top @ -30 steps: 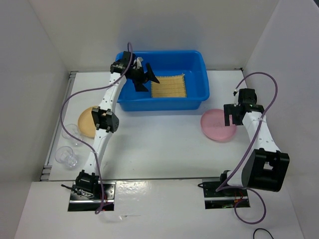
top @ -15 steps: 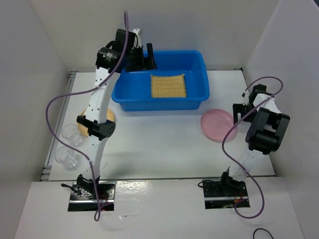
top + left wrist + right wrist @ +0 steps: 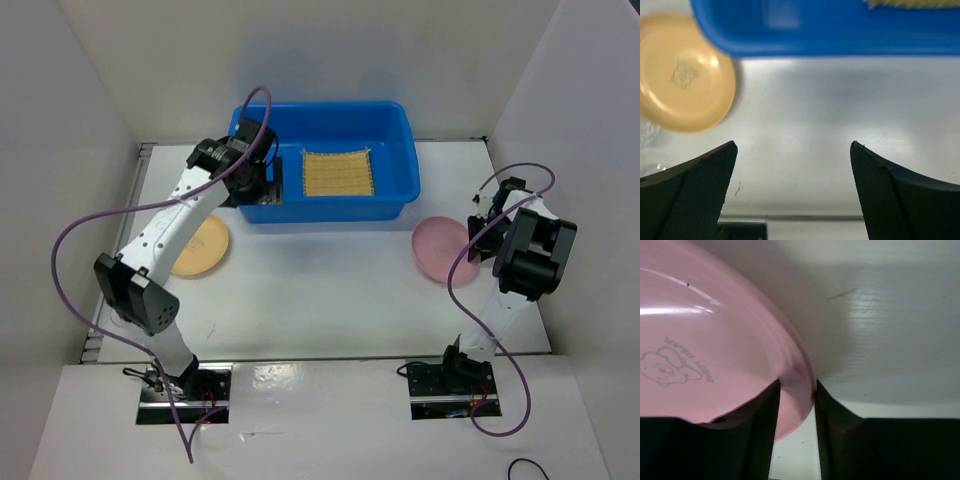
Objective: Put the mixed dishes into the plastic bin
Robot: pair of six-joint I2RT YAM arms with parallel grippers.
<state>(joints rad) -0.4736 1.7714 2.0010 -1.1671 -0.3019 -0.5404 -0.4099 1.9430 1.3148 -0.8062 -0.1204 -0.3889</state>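
- Right tool [image 3: 796,386] clenched on rim of round glossy pink plate [image 3: 705,335]; shallow edge grip could slip when lifted
- Left tool [image 3: 793,146] released, holding nothing

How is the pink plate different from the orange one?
The round pink plate sits on the right; the round tan-orange plate sits on the left. The right gripper pinches the pink plate's rim, but nothing touches the tan-orange plate; the left gripper hangs open. Both are round and outside the bright blue plastic bin.
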